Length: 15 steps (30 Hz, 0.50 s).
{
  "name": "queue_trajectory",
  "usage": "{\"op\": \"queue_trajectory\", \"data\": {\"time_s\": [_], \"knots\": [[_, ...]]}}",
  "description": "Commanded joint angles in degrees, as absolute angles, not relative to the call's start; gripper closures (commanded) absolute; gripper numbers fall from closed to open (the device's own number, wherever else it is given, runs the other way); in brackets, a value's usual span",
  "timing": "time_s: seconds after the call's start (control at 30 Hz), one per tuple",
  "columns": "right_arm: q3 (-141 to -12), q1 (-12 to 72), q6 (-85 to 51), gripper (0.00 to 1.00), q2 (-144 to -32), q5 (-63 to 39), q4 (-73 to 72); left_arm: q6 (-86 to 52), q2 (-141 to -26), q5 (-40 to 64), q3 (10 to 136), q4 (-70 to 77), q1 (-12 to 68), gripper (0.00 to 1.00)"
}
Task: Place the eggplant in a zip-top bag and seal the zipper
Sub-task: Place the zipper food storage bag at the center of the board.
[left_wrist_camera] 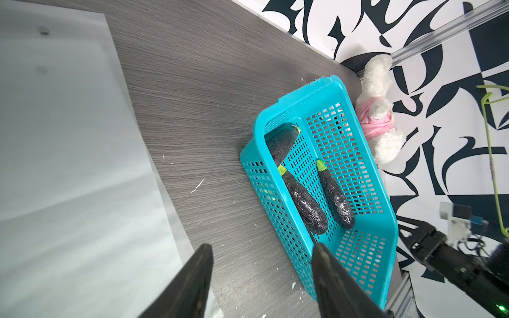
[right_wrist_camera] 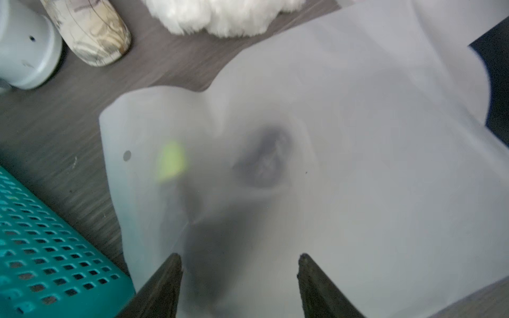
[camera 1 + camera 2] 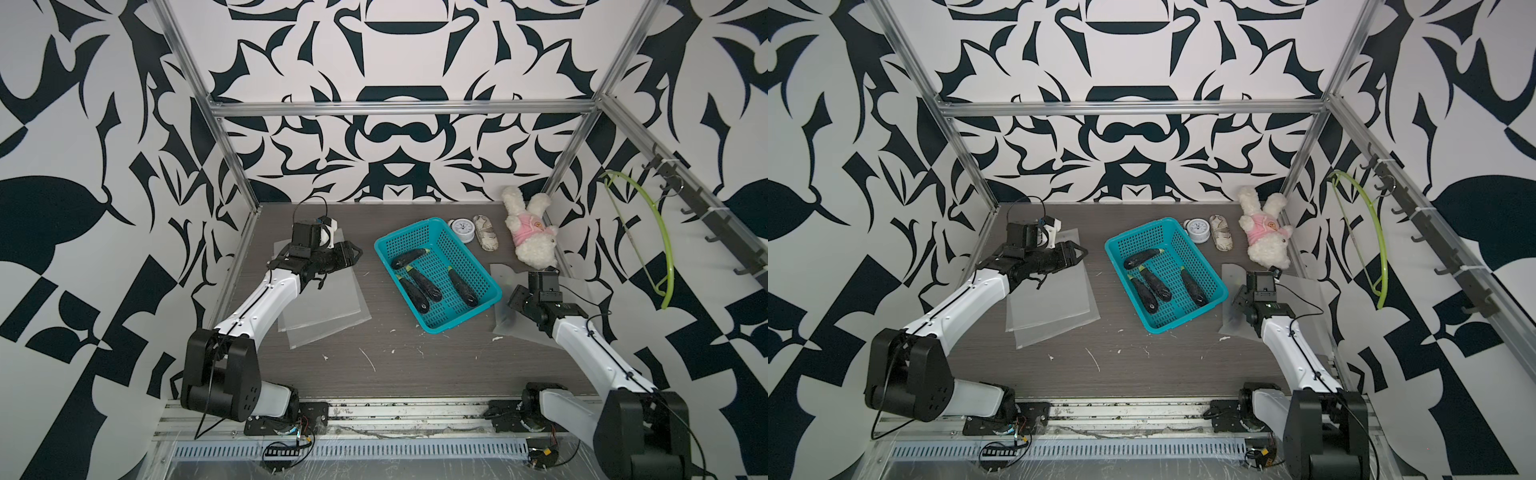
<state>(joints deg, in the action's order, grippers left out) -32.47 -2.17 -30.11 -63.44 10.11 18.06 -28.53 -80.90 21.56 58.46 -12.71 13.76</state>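
Several dark eggplants (image 3: 415,293) (image 1: 304,206) with green stems lie in a teal basket (image 3: 409,231) (image 3: 1138,231) at mid-table. Frosted zip-top bags (image 3: 328,299) (image 1: 68,137) are stacked flat on the left. My left gripper (image 3: 357,251) (image 1: 261,247) hovers over them, open and empty, pointing at the basket. Right of the basket lies another zip-top bag (image 3: 505,282) (image 2: 358,137). An eggplant (image 2: 206,247) with a green tip shows blurred through it. My right gripper (image 3: 509,305) (image 2: 239,257) is above this bag, open, with its fingertips either side of the dark shape.
A white plush toy in pink (image 3: 532,232), a small round clock (image 3: 462,228) and a patterned pouch (image 3: 486,232) sit at the back right. A green hanger (image 3: 660,249) hangs on the right wall. Metal frame posts edge the table.
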Motion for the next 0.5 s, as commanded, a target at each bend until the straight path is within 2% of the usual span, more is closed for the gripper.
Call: {"op": "queue_trajectory", "data": {"time_s": [0.0, 0.17, 0.47], "knots": [[-31.61, -2.37, -31.1, 0.36, -65.59, 5.84, 12.84, -28.48, -79.45, 21.16, 57.57, -13.7, 13.45, 0.39], [-31.19, -2.08, -33.5, 0.42, -67.03, -0.52, 12.45, -28.59, -79.71, 21.57, 57.8, -13.86, 13.45, 0.38], [-31.02, -1.51, -36.19, 0.4, -58.58, -5.74, 18.19, -27.95, -79.97, 20.88, 58.46, -14.27, 13.36, 0.38]]}}
